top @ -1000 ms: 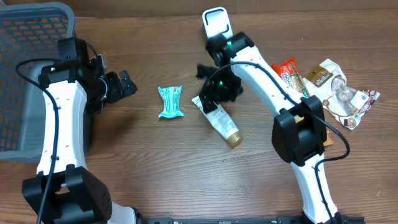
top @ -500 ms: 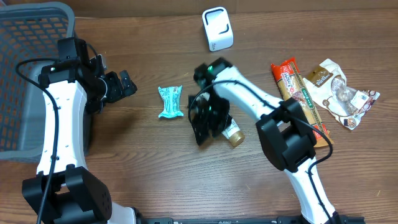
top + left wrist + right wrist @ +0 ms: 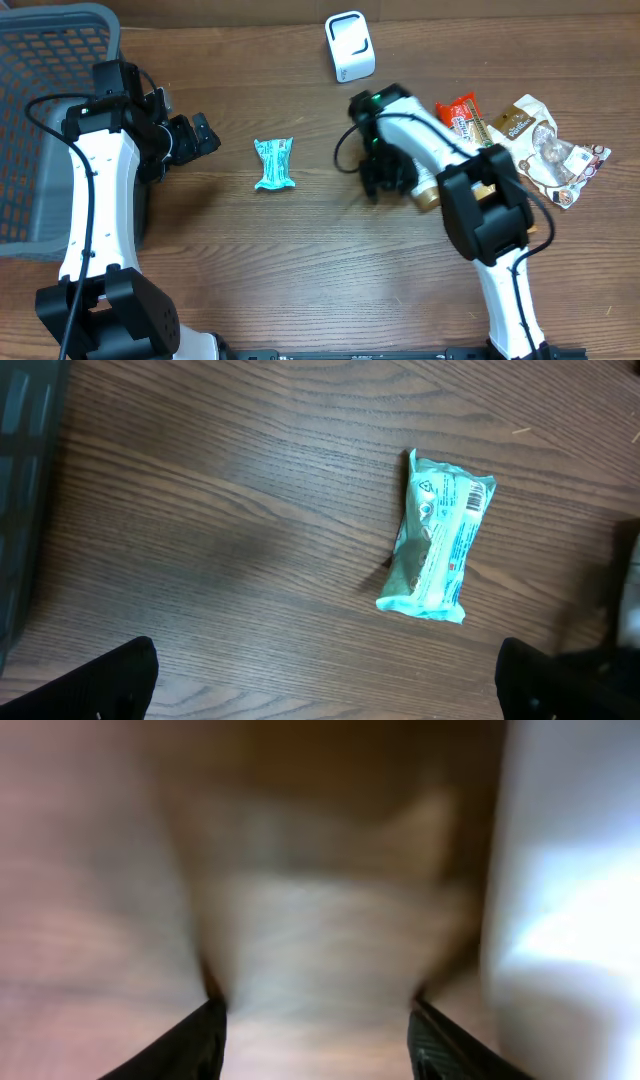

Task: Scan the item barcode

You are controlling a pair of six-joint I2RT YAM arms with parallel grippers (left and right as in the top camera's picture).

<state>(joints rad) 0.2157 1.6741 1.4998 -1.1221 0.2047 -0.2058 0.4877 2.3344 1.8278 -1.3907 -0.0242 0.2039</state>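
left gripper fingers are spread wide, far left of the scanner, with the crate close on the left and the teal packet to the right. the tube sits below-right of the scanner, against the right gripper. that wrist view is smeared, so i cannot tell its grip. only the left wrist shows the teal packet's print.

The right tool and the tube have moved rightward.
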